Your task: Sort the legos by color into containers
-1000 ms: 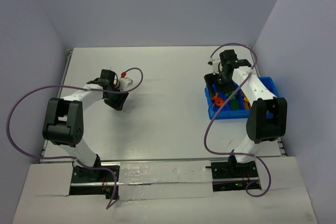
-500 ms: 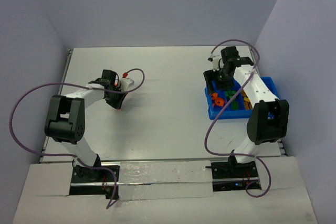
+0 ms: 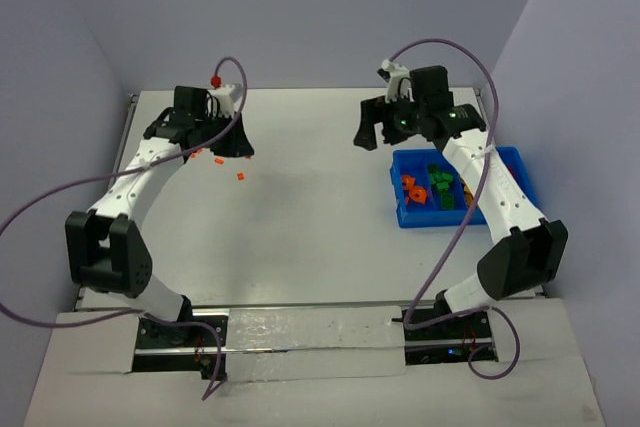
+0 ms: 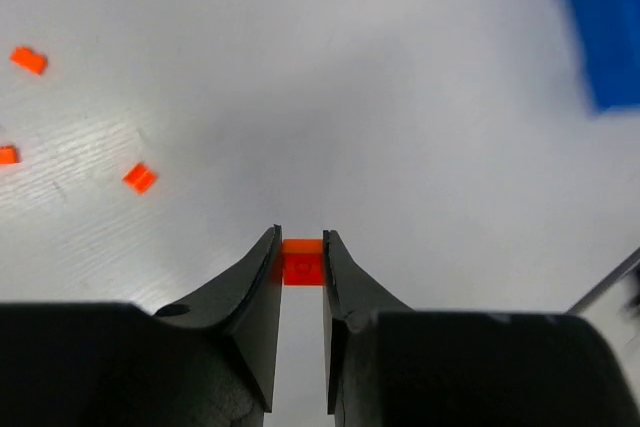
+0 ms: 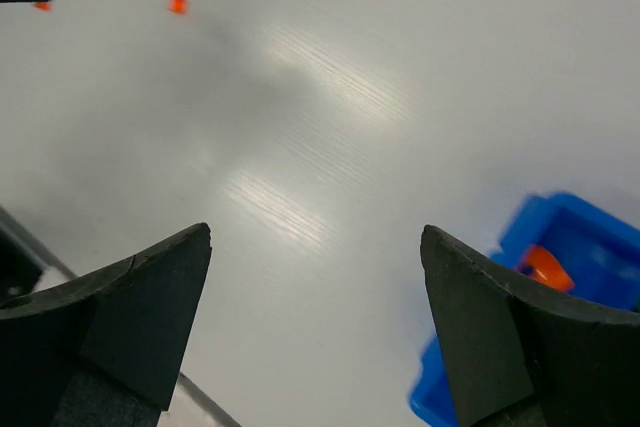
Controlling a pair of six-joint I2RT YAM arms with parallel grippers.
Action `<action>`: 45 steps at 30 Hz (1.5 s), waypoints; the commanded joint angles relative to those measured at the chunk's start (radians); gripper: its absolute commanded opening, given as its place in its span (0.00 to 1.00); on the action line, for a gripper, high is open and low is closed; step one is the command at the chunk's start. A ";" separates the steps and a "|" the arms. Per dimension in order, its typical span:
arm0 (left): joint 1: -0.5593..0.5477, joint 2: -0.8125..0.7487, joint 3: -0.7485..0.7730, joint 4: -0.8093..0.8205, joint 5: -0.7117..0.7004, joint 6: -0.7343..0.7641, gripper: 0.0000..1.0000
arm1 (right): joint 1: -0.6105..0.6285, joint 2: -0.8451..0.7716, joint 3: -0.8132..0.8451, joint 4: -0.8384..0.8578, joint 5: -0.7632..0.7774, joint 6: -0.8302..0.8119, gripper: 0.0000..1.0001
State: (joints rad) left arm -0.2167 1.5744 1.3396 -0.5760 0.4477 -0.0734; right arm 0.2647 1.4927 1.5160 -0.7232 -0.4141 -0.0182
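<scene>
One orange brick [image 4: 302, 265] is clamped between the two left fingers [image 4: 262, 272], held above the desk [image 4: 420, 117] at its far left. Several loose bricks [image 4: 140, 177], all orange, lie apart from one another on the desk beneath. The two right fingers [image 5: 165, 282] stand wide apart with nothing between them, over the desk just left of the one blue bin [image 3: 404, 215]. It holds orange, green and yellow pieces, too small to count.
</scene>
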 commanded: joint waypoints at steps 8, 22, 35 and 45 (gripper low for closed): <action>-0.142 -0.160 -0.001 0.201 -0.139 -0.854 0.00 | 0.264 0.054 0.081 0.300 0.037 0.291 0.82; -0.162 -0.157 -0.109 0.292 -0.044 -1.137 0.00 | 0.393 0.173 0.122 0.309 0.066 0.330 0.73; -0.197 -0.166 -0.148 0.352 0.049 -1.203 0.00 | 0.392 0.190 0.115 0.328 0.120 0.331 0.48; -0.204 -0.170 -0.186 0.359 0.024 -1.164 0.07 | 0.394 0.138 0.055 0.396 0.143 0.331 0.13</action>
State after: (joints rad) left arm -0.3977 1.4288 1.1642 -0.2229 0.4365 -1.2483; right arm 0.6651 1.6872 1.5802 -0.4470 -0.3269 0.3190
